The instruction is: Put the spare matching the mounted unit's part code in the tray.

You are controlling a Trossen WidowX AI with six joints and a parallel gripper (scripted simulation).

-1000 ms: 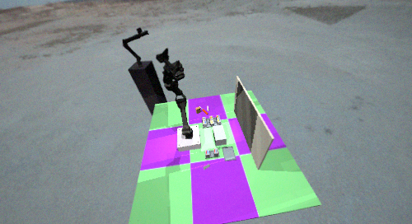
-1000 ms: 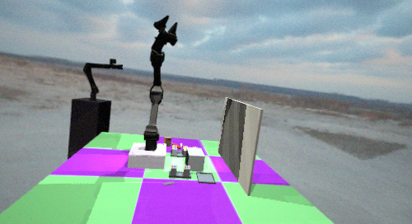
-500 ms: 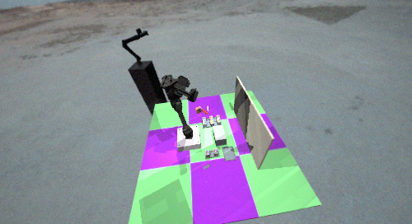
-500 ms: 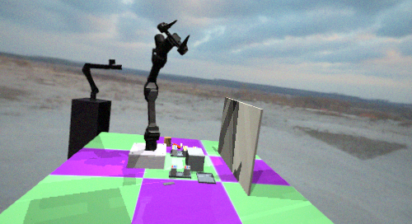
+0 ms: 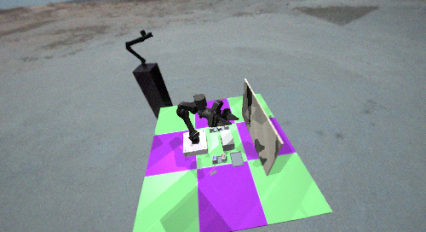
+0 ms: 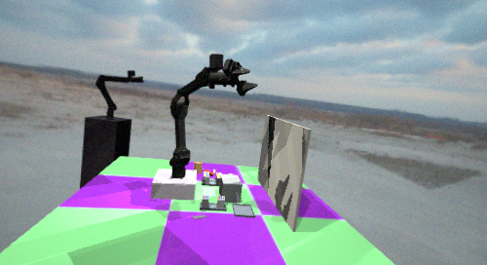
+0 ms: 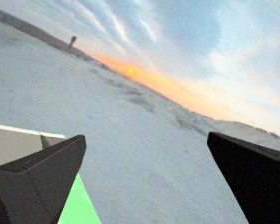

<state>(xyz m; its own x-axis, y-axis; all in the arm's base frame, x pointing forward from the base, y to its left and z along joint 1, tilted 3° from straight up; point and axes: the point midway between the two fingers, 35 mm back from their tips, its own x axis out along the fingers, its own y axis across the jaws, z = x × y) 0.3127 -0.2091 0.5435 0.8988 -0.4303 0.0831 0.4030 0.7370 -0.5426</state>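
High above the bench [image 6: 219,244], the gripper [image 6: 242,79] hangs spread wide and empty, so this looks like the approach before the code-reading step. The spares [image 6: 213,203] lie near the tray [image 6: 243,210]. Next: descend behind the unit [image 6: 230,187].

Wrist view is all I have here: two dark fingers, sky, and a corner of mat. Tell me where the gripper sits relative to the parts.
Observer: The gripper is high in the air, open and empty, well above the spares on the mat.
Operator: Say what that pale edge at my lower left is.
Observer: Most likely the top of the upright board, standing on the mat beside the parts.
Operator: Locate the tray.
Observer: A flat grey tray lies on the mat between the spares and the board.
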